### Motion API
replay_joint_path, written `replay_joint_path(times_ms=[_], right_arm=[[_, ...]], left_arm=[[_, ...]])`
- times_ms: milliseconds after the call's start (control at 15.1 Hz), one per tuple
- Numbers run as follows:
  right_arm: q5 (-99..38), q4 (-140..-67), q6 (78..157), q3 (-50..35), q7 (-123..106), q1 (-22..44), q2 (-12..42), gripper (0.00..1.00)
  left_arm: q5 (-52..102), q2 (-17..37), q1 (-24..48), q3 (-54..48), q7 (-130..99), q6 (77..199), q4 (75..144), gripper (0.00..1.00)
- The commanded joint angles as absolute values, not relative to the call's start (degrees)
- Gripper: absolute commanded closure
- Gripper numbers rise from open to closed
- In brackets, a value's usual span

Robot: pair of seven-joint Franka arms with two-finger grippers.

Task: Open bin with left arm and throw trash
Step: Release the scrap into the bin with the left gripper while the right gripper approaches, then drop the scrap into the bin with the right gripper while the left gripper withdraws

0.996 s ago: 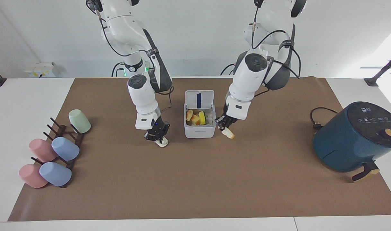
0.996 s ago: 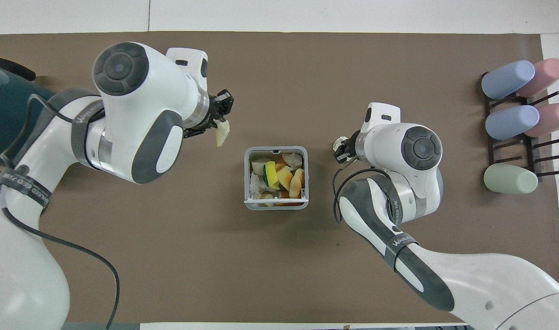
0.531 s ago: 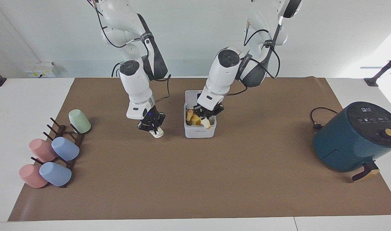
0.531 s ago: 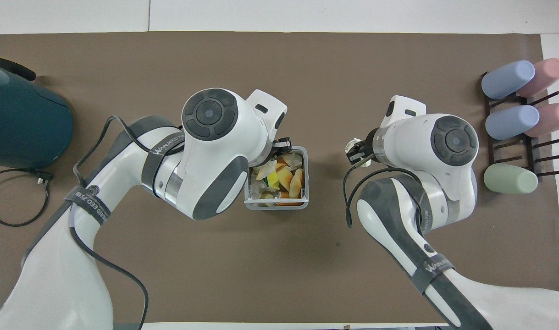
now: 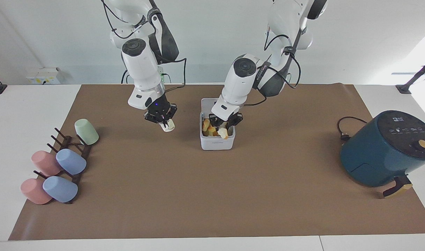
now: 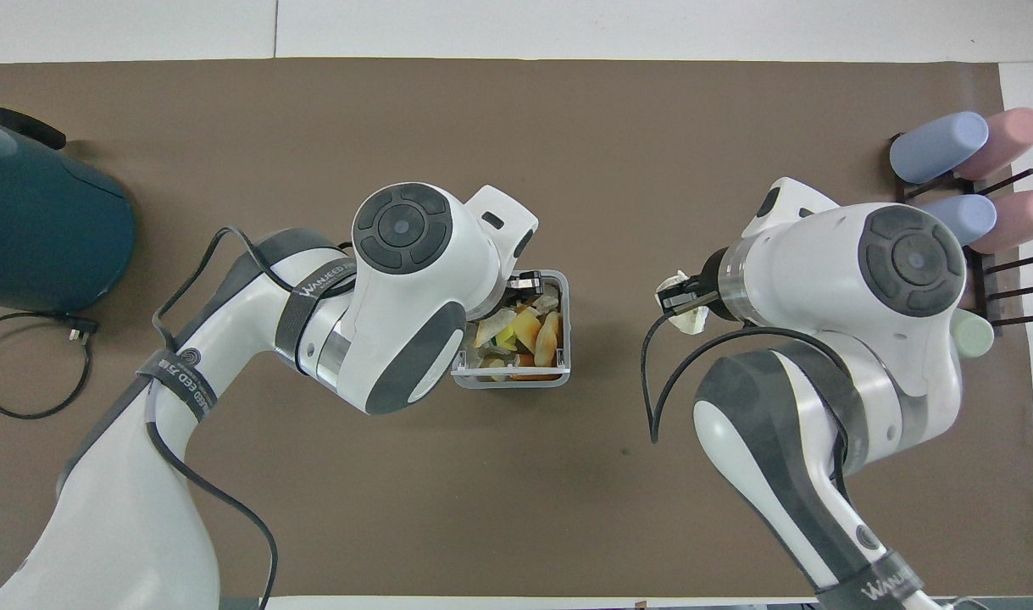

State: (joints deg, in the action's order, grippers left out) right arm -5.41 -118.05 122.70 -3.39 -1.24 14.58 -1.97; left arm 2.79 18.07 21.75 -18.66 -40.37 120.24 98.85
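The white-grey bin [image 5: 217, 143] stands open mid-table, its lid [image 5: 206, 103] upright on the side nearer the robots. Several yellow and orange scraps [image 5: 209, 129] lie in it, also seen in the overhead view [image 6: 540, 330]. My left gripper [image 5: 225, 126] hangs just over the bin's mouth, opening to release the pale cream wedge [image 5: 223, 132]. In the overhead view the left gripper [image 6: 524, 284] covers part of the bin [image 6: 564, 373]. My right gripper [image 5: 162, 119] is raised over the mat beside the bin, shut on the white paper wad [image 5: 168, 127] [image 6: 691, 316].
A big teal air fryer [image 5: 386, 150] with its cable [image 5: 344, 130] stands at the left arm's end of the table. A dark rack with pastel cups [image 5: 59, 164] is at the right arm's end. The brown mat [image 5: 212, 195] covers the table.
My left gripper carried the cream wedge from beside the bin to over its open mouth. My right gripper rose off the mat with the paper wad.
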Motion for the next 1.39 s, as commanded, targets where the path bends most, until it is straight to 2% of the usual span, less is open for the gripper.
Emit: replay_joint_path(times_ms=[0,398,664,996,1195,1328], right_arm=[[-4.75,-118.3,118.67,-3.87,0.26,13.89,-4.91,1.0],[-4.75,-118.04,116.54,-4.04,4.82,14.5,-6.33,1.0],[-5.36,-117.86,119.78,-5.01,13.51,16.77,-5.8,1.0],[-5.71,-112.51,123.83,-5.01,28.37,24.86,0.25,1.0],[-5.8,-112.24,127.78,-5.1,30.67,27.68,2.98,1.0],[-5.8,-112.06,130.42,-5.01,32.51,29.26,4.83,1.0]], left_arm=[[3.78,16.26,21.89,-18.19,-39.11,120.32,100.11,0.0],[5.71,15.03,18.64,-18.02,-39.02,110.85,92.03,0.0],[5.54,11.52,13.55,-17.84,-37.89,108.47,91.23,0.0],[5.19,6.95,4.41,-17.32,-24.29,101.18,90.97,0.0],[4.75,5.1,-2.18,-17.31,-14.36,95.03,90.97,0.0],[3.7,1.95,-5.7,-17.67,-8.03,92.56,91.49,0.0]])
